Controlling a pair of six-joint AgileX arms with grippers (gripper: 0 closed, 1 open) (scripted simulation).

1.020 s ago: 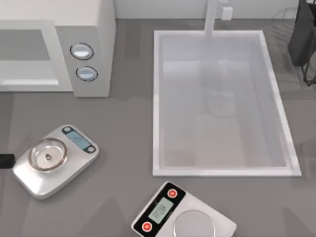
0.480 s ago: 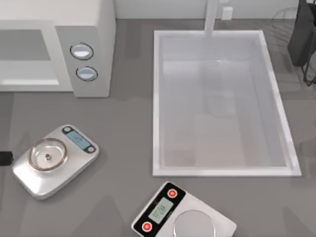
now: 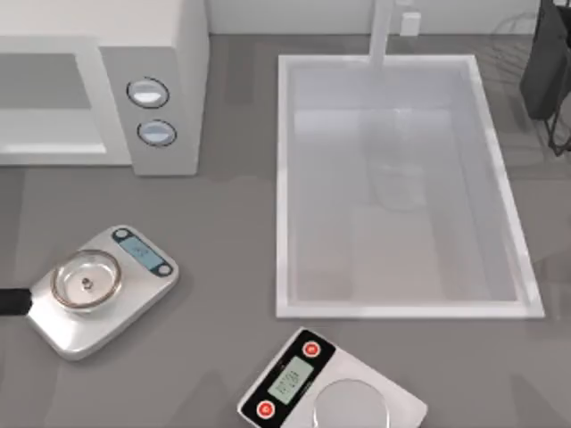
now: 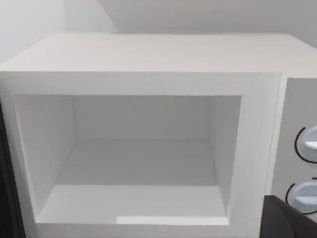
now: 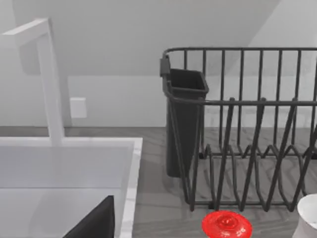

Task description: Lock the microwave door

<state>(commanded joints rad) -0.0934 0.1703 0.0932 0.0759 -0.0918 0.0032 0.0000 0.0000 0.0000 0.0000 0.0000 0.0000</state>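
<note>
The white microwave (image 3: 169, 40) stands at the table's back left, its grey panel with two round dials (image 3: 152, 111) facing forward. Its cavity (image 4: 143, 158) is open and bare in the left wrist view, which looks straight into the microwave (image 4: 148, 54). The microwave door stands open, its dark edge showing at the left of that view. My left gripper (image 3: 12, 301) reaches in as a dark tip at the table's left edge, low and in front of the microwave, beside a silver scale. A dark piece of my right gripper (image 5: 94, 220) hangs near the sink's corner.
A silver kitchen scale (image 3: 98, 290) with a round pan lies front left, a second scale (image 3: 330, 388) at the front middle. A large white sink (image 3: 285, 178) with a faucet (image 3: 382, 31) fills the right. A black dish rack (image 5: 247, 129) stands beyond, a red round thing (image 5: 226, 224) before it.
The dark tip of my left gripper at the left edge has slid slightly toward the front and reaches farther in, up to the scale's edge. Everything else is as before.
</note>
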